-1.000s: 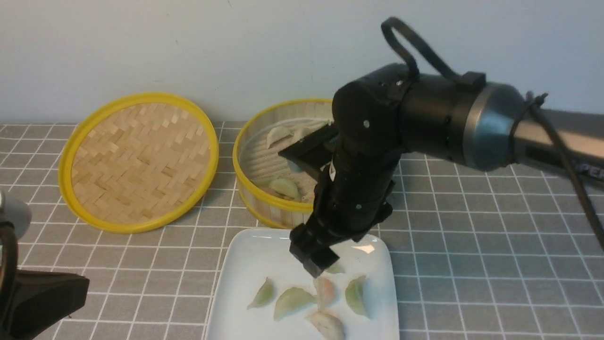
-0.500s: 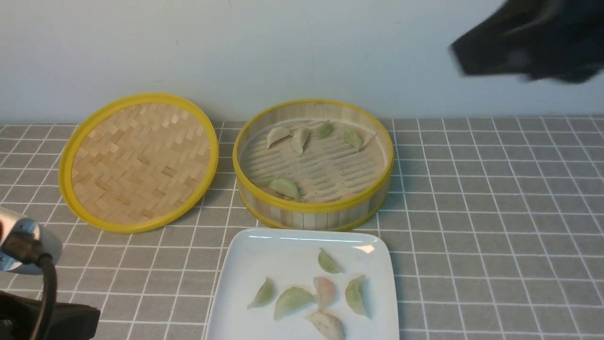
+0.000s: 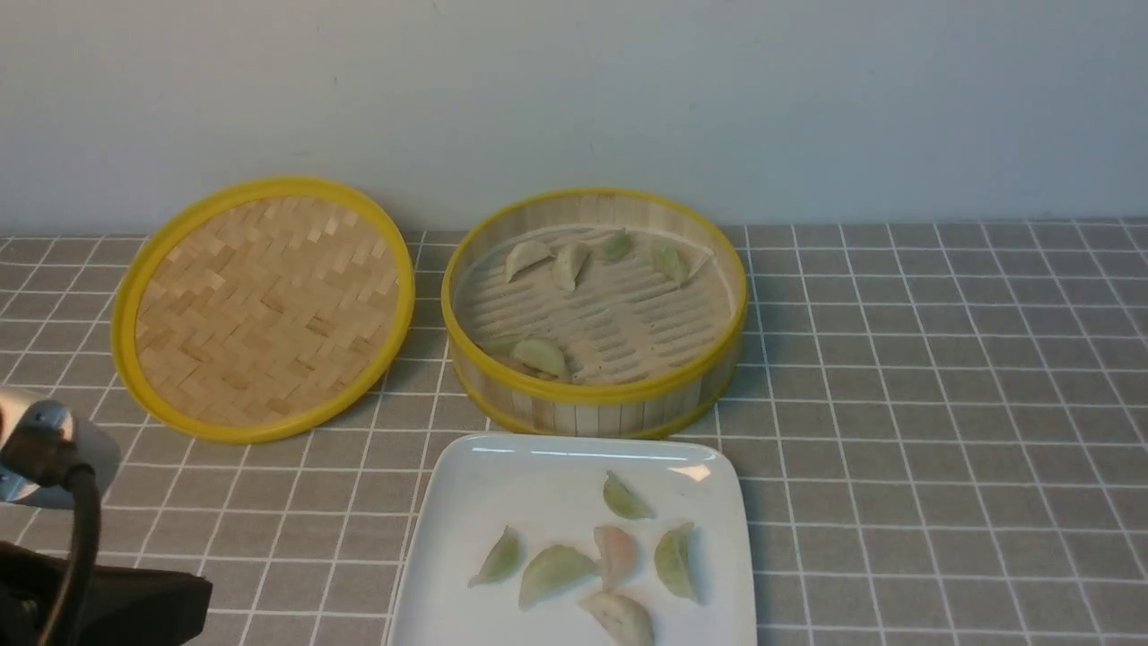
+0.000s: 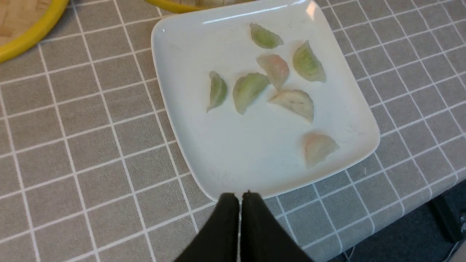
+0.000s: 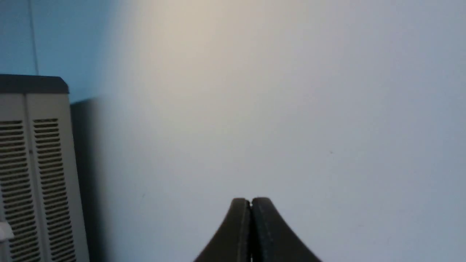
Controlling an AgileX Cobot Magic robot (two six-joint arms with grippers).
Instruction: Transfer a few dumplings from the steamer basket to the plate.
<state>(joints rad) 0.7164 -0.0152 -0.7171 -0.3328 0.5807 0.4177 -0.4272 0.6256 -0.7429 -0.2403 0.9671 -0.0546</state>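
1. Dumplings [image 3: 556, 572] lie scattered on the plate [image 3: 466, 511], seven by our count; several more sit in the steamer basket [image 3: 592, 393] just behind it.
2. Our left gripper [image 4: 240, 198] hangs off to the plate's left, jaws pressed together on nothing; our right gripper [image 5: 250, 203], likewise closed and empty, faces a bare wall [image 5: 291, 109].
3. We judge the transfer done or nearly so; one more dumpling would need the right gripper over the basket, jaws spread.

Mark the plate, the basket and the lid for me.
plate [image 3: 466, 502]: front view, bare surface near its far left corner.
basket [image 3: 592, 413]: front view, slatted near wall between the yellow rims.
lid [image 3: 265, 309]: front view, middle of its woven surface.
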